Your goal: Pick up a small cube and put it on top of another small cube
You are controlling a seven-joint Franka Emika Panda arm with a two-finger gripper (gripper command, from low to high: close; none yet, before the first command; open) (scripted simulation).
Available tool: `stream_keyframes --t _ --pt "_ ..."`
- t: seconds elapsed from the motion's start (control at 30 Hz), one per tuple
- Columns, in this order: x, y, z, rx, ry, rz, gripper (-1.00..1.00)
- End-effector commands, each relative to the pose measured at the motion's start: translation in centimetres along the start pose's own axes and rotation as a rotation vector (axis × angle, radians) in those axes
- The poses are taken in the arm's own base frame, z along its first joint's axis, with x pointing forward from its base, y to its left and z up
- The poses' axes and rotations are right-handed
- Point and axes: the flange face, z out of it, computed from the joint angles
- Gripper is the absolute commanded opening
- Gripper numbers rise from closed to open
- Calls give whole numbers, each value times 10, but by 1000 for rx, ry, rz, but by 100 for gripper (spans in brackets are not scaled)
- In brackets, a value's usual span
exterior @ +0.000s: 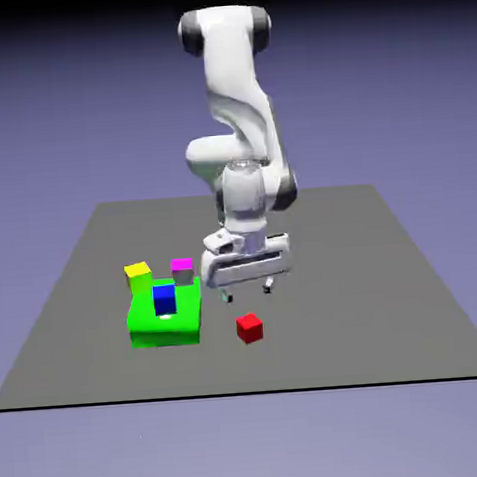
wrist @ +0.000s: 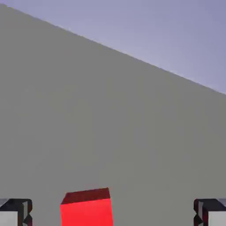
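One hand (exterior: 248, 293) spread wide, one red cube (exterior: 250, 329) apparently below, one green block (exterior: 166, 323)

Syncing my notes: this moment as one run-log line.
pincer: open, empty | red cube: on table, ungrasped | blue cube: on green block

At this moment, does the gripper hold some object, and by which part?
Nothing is held: the gripper is open, and the red cube sits on the table.
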Motion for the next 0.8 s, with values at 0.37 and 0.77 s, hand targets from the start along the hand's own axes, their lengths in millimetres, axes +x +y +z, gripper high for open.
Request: stream_keyframes --t 0.37,0.77 --pt "-9 1 87 -23 -53 -30 -100" --pt "23 77 -25 -23 -60 307 -100"
